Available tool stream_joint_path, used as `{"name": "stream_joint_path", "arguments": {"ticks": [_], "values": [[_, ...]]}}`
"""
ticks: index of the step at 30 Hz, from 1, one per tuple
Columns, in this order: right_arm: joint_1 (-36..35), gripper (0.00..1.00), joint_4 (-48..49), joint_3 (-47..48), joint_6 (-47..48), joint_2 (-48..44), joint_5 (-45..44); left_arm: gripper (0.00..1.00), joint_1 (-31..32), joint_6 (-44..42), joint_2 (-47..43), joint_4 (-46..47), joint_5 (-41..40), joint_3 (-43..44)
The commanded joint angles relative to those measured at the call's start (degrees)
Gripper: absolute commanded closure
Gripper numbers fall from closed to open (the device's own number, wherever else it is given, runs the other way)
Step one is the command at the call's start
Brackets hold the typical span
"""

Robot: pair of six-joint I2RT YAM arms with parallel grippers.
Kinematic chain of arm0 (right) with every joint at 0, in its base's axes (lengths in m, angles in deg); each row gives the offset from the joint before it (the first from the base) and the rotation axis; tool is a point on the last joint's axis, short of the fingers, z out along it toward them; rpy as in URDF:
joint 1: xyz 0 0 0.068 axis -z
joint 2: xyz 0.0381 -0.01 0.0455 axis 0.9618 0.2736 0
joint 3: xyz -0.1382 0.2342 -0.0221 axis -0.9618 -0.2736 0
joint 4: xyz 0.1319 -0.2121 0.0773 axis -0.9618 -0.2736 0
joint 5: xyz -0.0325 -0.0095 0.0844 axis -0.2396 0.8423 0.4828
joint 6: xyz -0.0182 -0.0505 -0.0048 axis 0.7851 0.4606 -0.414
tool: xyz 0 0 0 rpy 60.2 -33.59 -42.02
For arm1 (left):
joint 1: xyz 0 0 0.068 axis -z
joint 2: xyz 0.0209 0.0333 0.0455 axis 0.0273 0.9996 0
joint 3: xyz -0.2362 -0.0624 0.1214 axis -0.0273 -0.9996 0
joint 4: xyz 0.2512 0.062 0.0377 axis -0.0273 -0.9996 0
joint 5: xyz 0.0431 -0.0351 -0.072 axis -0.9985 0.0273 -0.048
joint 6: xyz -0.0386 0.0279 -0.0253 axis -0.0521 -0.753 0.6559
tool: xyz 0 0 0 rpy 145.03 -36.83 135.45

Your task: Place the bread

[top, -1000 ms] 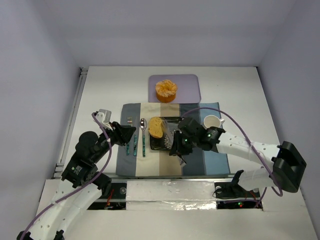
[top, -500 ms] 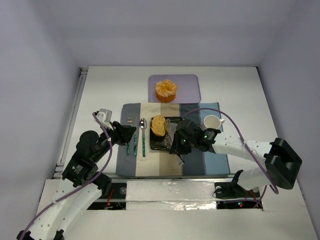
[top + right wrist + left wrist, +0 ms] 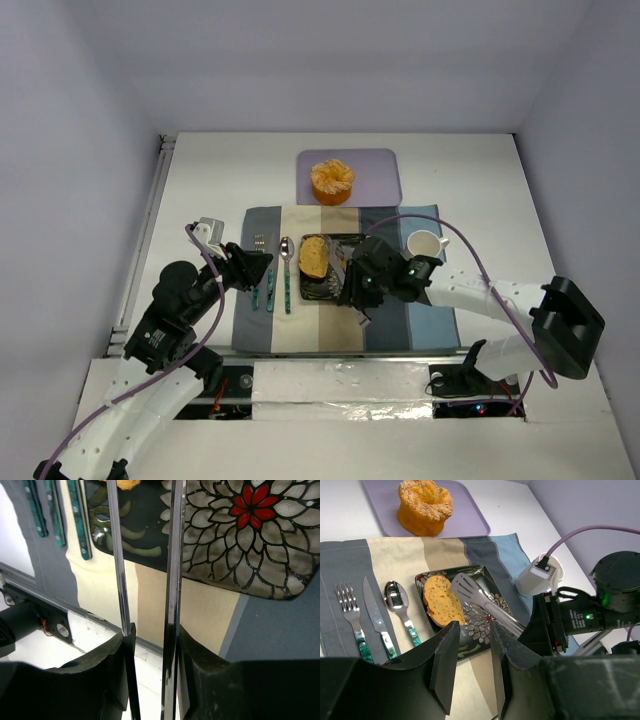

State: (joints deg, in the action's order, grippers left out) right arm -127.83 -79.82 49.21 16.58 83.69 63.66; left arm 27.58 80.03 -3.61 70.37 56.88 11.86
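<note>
The bread [image 3: 313, 256], a golden-yellow slice with a browner crust, lies on the left part of a black flower-patterned plate [image 3: 327, 289]. It also shows in the left wrist view [image 3: 442, 600] and at the top edge of the right wrist view [image 3: 131, 484]. My right gripper [image 3: 358, 290] is part open around metal tongs [image 3: 482, 601]. The tong arms [image 3: 175, 555] stand apart over the plate [image 3: 235, 535], their tips at the bread's right side. My left gripper [image 3: 262, 268] is open and empty above the placemat's left part, as the left wrist view shows [image 3: 472, 645].
A round orange [image 3: 332, 180] cake sits on a purple tray [image 3: 380, 175] at the back. A fork [image 3: 258, 243], knife [image 3: 270, 285] and spoon [image 3: 286, 270] lie left of the plate on the striped placemat [image 3: 400, 320]. A white cup [image 3: 424, 243] stands right of the plate.
My right gripper with the tongs has shifted slightly over the plate. The bread has stayed on the plate's left part, barely moved. The left arm has not moved.
</note>
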Motion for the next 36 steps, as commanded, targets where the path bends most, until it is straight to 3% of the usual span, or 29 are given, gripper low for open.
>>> {"name": "stream_joint_path", "arguments": {"ticks": [1,9,13,20,36], "values": [[-0.34,0.59,-1.40,4.59,0.93,-3.83,-4.48,0.72,0.21,-0.35,0.14,3.20,0.60,-0.86],[5.10,0.57,-5.18,13.63,6.47,-4.19,-6.70,0.72,0.21,-0.52,-0.04,3.46,1.13,-0.86],[14.22,0.54,-4.75,17.95,12.26,-0.59,-2.24,0.72,0.21,-0.52,-0.04,3.46,1.13,-0.78],[21.53,0.49,-5.27,27.86,18.87,10.83,3.49,0.72,0.21,-0.78,0.05,3.82,1.92,-0.78],[26.64,0.45,-6.94,37.82,22.65,25.87,9.38,0.72,-1.37,-0.96,0.40,4.17,3.15,-0.95]]}}
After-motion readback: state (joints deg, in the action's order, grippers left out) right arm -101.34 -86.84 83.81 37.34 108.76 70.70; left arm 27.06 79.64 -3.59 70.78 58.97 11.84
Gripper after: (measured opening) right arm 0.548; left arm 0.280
